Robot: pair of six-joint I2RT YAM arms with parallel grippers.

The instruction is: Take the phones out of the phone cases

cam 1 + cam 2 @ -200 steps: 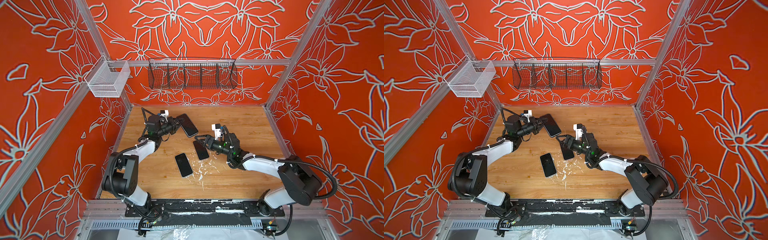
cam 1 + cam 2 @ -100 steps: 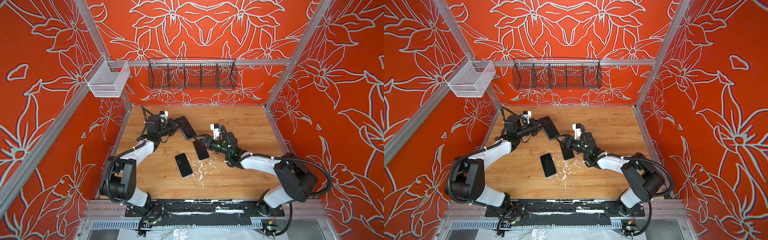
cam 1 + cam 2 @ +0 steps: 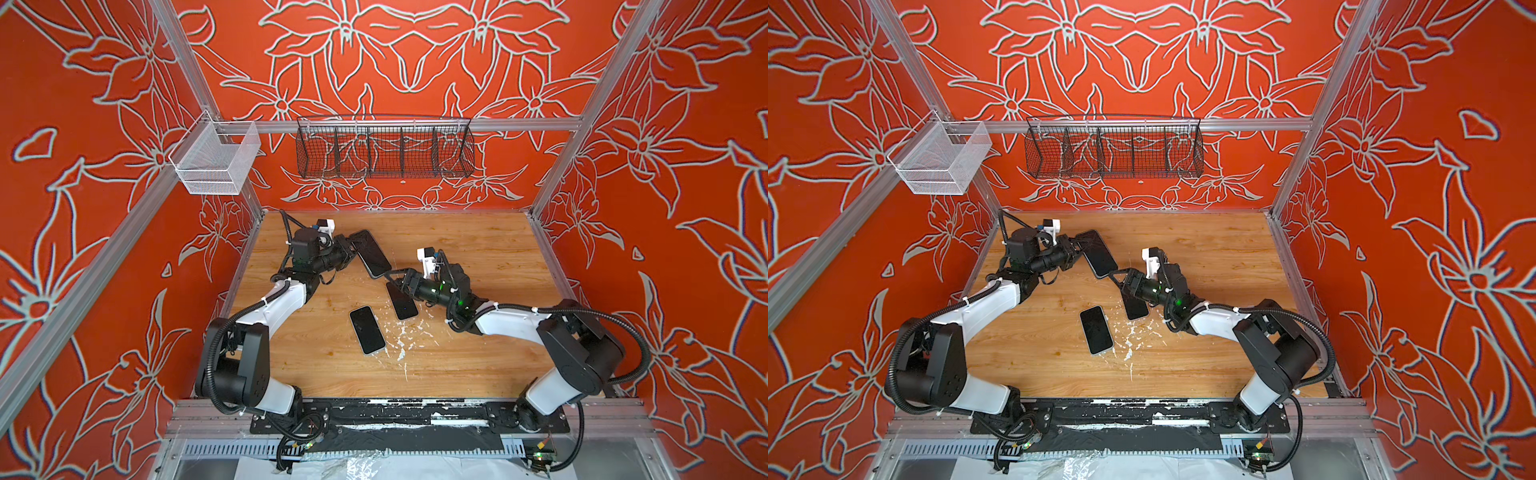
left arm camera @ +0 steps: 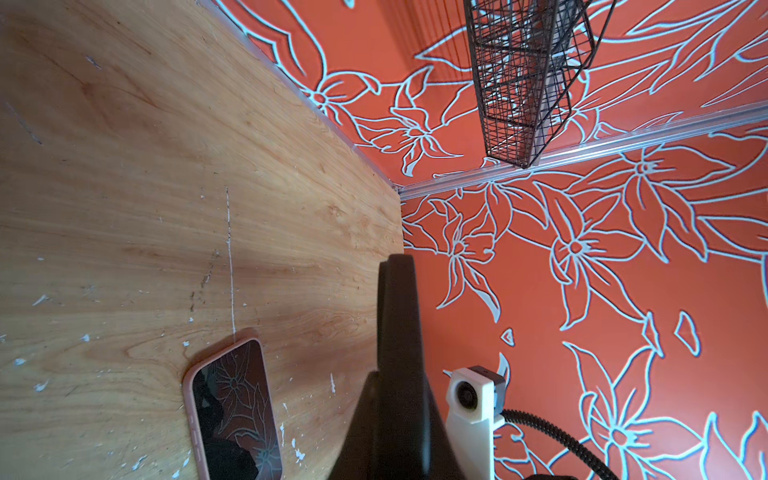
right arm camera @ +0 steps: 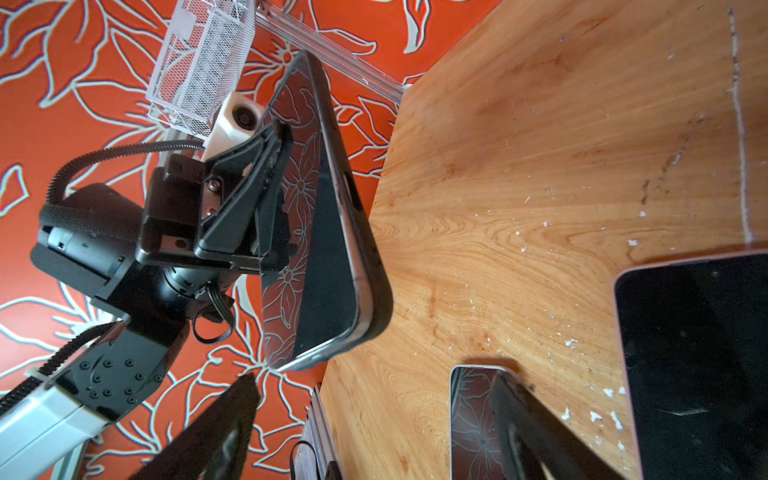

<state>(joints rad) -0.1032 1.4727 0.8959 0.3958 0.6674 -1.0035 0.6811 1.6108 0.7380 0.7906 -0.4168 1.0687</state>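
Observation:
A phone in a dark phone case point(image 3: 370, 253) point(image 3: 1098, 253) hangs tilted above the table, and my left gripper point(image 3: 349, 249) point(image 3: 1077, 248) is shut on its upper end. In the right wrist view the cased phone point(image 5: 316, 249) shows a silver rim inside the dark case, with the left gripper point(image 5: 274, 174) clamped across its face and back. My right gripper point(image 3: 392, 280) point(image 3: 1117, 279) point(image 5: 370, 428) is open just below the phone's lower end, with nothing between its fingers.
A pink-cased phone point(image 3: 402, 303) point(image 4: 232, 411) point(image 5: 698, 361) lies on the wooden table under the right gripper. A white-edged phone point(image 3: 367, 330) point(image 3: 1096, 330) point(image 5: 473, 415) lies mid-table among white flecks. A black wire basket point(image 3: 384, 147) and a white mesh basket point(image 3: 216, 160) hang on the walls.
My right gripper has stayed close to the lower end of the held phone. The left gripper has kept its hold with only a slight shift.

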